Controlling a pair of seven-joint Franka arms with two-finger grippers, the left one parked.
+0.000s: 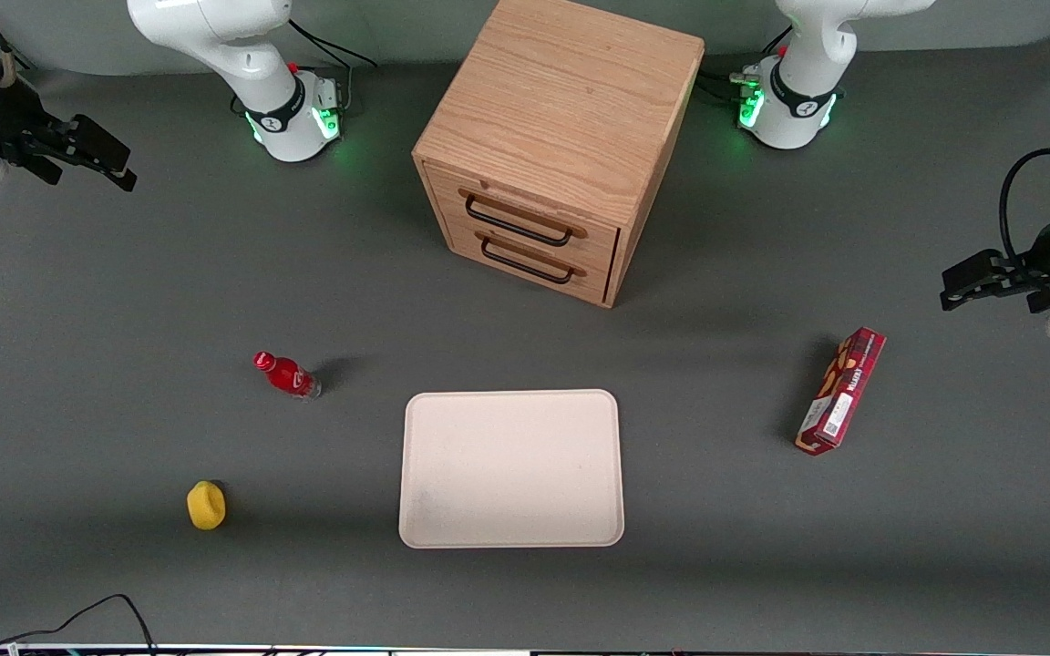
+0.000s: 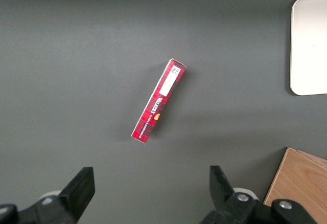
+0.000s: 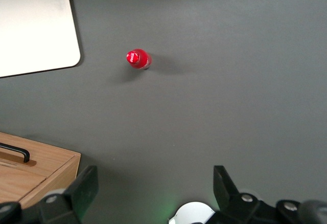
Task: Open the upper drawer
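Observation:
The light oak cabinet [image 1: 561, 100] stands at the back middle of the table. The upper drawer [image 1: 525, 202] is closed, flush with the cabinet front, and its black wire handle [image 1: 516, 221] is free. The lower drawer [image 1: 525, 260] under it is also closed. My gripper [image 1: 115, 162] hangs high above the table, far off toward the working arm's end, well away from the cabinet. It is open and empty, with fingers wide apart in the right wrist view [image 3: 155, 177]. A corner of the cabinet [image 3: 46, 170] with a black handle [image 3: 15, 152] shows in that view.
A cream tray [image 1: 511, 469] lies in front of the cabinet, nearer the front camera. A red bottle [image 1: 286, 374] and a yellow object [image 1: 206, 505] stand toward the working arm's end. A red box [image 1: 840, 392] lies toward the parked arm's end.

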